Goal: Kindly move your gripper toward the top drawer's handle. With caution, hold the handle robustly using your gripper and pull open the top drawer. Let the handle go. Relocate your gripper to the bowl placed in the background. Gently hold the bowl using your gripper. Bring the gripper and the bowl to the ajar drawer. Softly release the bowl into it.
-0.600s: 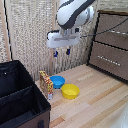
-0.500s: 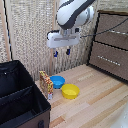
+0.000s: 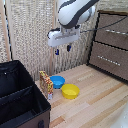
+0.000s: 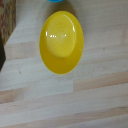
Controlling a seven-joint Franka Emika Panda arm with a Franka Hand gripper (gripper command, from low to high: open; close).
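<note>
Hovering my gripper (image 3: 62,50) empty, fingers wide apart, high over the floor where the bowl (image 3: 57,81) sits near the yellow bowl (image 3: 70,91), since the drawer (image 3: 112,30) looks shut.

Pincer (image 3: 62,49) aloft, fingers down
</note>
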